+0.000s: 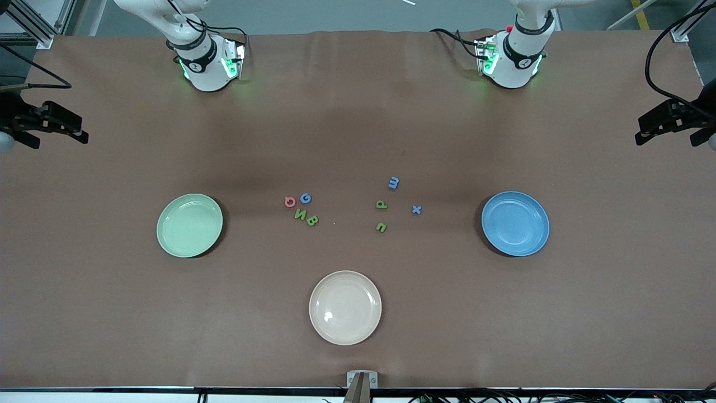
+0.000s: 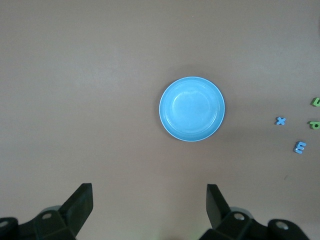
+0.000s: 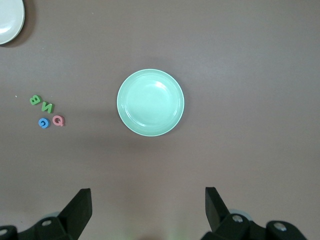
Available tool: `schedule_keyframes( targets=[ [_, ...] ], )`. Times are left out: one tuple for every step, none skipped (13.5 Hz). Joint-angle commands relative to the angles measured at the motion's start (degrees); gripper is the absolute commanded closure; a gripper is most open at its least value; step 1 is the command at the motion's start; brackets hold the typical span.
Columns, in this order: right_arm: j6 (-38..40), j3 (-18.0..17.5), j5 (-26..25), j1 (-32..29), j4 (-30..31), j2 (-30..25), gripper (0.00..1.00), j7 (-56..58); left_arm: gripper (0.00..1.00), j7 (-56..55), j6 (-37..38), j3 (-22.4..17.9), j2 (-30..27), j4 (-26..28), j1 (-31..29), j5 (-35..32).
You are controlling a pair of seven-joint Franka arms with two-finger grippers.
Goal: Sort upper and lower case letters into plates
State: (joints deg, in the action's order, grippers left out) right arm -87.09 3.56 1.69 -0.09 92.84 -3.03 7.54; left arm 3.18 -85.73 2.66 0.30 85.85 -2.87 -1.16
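Four capitals (image 1: 301, 208) and four small letters (image 1: 393, 204) lay mid-bench between the pale green plate (image 1: 189, 225) and the blue plate (image 1: 515, 223). The left tool (image 2: 149, 206) and right tool (image 3: 148, 210) hung open, empty, each over bare bench beside its plate.

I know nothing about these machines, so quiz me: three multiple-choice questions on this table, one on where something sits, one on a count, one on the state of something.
1. The four capital letters lie nearer which plate?
A. round pale green plate
B. round blue plate

2. How many small blue letters are there?
A. one
B. two
C. four

3. The plates are
A. empty
B. holding letters

Answers:
1 A: the capital letters lie toward the pale green plate.
2 B: blue m and blue x.
3 A: green, blue and cream round plate hold nothing.
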Motion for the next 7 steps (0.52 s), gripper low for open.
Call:
schedule_keyframes(
  targets=[
    [-0.71,-0.04,0.51,0.00,2.17,-2.15,0.00,-2.95,0.00,-0.54,0.65,0.16,-0.47,-0.06,-0.11,0.45],
    [-0.71,-0.04,0.51,0.09,2.17,-2.15,0.00,-3.05,0.00,-0.63,0.65,0.16,-0.47,-0.06,-0.11,0.45],
    [-0.71,-0.04,0.60,0.09,2.17,-2.15,0.00,-3.14,0.00,-0.63,0.65,0.16,-0.56,-0.06,-0.11,0.45],
    [-0.71,-0.04,0.60,0.00,2.17,-2.15,0.00,-3.14,0.00,-0.63,0.65,0.16,-0.56,-0.06,-0.11,0.45],
    [-0.71,-0.04,0.77,0.00,2.17,-2.15,0.00,-3.23,0.00,-0.63,0.65,0.16,-0.48,-0.15,-0.11,0.45],
    [-0.63,-0.04,1.12,0.09,2.17,-2.15,0.00,-3.23,0.00,-0.63,0.65,0.16,-0.47,-0.15,-0.11,0.54],
    [-0.62,-0.04,1.30,0.00,2.17,-2.15,0.00,-3.23,0.00,-0.72,0.65,0.07,-0.47,-0.15,-0.20,1.93]
  ],
)
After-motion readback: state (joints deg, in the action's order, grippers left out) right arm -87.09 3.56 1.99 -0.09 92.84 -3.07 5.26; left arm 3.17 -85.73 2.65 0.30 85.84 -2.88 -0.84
